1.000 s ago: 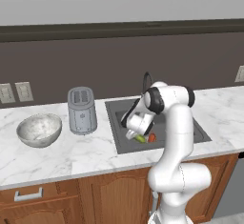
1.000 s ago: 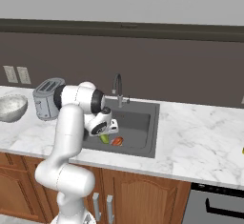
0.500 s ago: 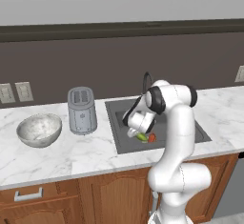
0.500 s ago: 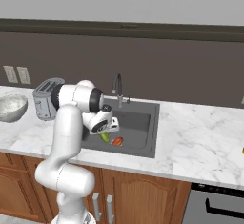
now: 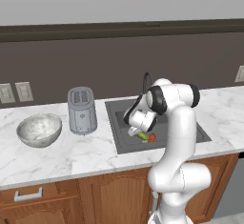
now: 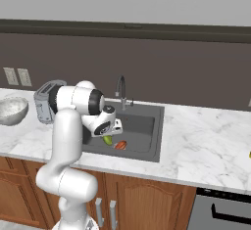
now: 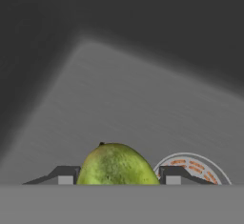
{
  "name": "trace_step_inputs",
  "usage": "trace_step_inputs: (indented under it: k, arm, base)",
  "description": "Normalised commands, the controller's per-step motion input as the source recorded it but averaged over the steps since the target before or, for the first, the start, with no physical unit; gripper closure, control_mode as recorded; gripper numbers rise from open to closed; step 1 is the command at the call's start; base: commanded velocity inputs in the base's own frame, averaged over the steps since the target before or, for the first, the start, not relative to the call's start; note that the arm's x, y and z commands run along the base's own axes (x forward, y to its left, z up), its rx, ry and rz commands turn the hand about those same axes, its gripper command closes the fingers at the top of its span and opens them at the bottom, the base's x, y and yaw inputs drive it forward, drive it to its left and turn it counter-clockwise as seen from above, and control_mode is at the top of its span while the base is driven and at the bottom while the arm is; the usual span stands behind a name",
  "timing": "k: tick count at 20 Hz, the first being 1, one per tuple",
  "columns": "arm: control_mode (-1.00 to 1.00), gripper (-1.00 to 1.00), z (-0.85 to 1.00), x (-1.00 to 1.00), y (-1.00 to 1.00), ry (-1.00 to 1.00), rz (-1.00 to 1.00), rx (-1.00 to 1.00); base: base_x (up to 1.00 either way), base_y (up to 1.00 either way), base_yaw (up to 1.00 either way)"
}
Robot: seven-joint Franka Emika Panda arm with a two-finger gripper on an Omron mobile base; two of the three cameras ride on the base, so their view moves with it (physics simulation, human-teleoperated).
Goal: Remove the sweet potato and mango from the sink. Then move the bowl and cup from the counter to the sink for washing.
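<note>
Down in the dark grey sink (image 5: 121, 118) (image 6: 144, 126), my gripper (image 5: 141, 133) (image 6: 107, 137) (image 7: 118, 179) is shut on the green-yellow mango (image 5: 142, 136) (image 6: 107, 140) (image 7: 116, 166), one fingertip against each side of it in the hand view. The orange-red sweet potato (image 5: 151, 137) (image 6: 120, 145) lies on the sink floor right beside the mango. On the counter far to the left stands the mottled whitish bowl (image 5: 39, 129) (image 6: 11, 110). A yellow sliver of the cup (image 6: 249, 154) shows at the right edge of the right base view.
A grey toaster (image 5: 82, 109) (image 6: 45, 100) stands between the bowl and the sink. The curved faucet (image 5: 147, 80) (image 6: 121, 89) rises behind the basin. The round drain (image 7: 190, 167) lies by the sweet potato. White marble counter stretches to the right of the sink.
The hand has crept up a little with the mango between its fingers, and the arm's elbow has swung slightly to the right. The sweet potato, bowl and toaster have not moved.
</note>
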Motion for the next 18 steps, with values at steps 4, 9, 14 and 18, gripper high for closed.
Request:
trace_step_inputs:
  k: [4,9,14,18]
  arm:
    - [-1.0,1.0,0.21,-0.02,0.0,0.0,0.0,0.01]
    - [-1.0,1.0,0.21,-0.02,0.0,0.0,0.0,0.0]
    - [-1.0,1.0,0.23,-0.02,0.0,0.03,0.0,0.02]
    - [-1.0,1.0,0.21,-0.03,0.0,0.02,0.0,0.01]
  base:
    - [0.0,0.0,0.0]
    - [0.0,0.0,0.0]
    - [0.0,0.0,0.0]
    - [0.0,0.0,0.0]
